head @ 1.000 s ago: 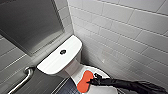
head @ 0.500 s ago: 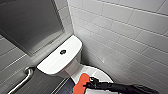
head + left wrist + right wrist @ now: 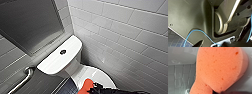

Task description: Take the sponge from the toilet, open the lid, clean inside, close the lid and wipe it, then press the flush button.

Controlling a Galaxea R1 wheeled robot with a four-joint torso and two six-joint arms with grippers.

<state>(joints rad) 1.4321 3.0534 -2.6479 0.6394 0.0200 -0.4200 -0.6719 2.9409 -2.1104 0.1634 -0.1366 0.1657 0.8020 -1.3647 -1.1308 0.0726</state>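
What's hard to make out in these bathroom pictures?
Head view: front of the toilet, cut off by the bottom edge.
Head view: part of the sponge, behind the dark right arm.
Right wrist view: whether the sponge touches the lid; it hides the contact.
Flush button: too small for detail.

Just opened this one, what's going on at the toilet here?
The robot's right gripper is at the orange sponge, which lies against the closed white lid of the toilet. In the right wrist view the sponge sits right on that glossy white surface. The flush button on the cistern top has nothing near it. The sponge is gripped.
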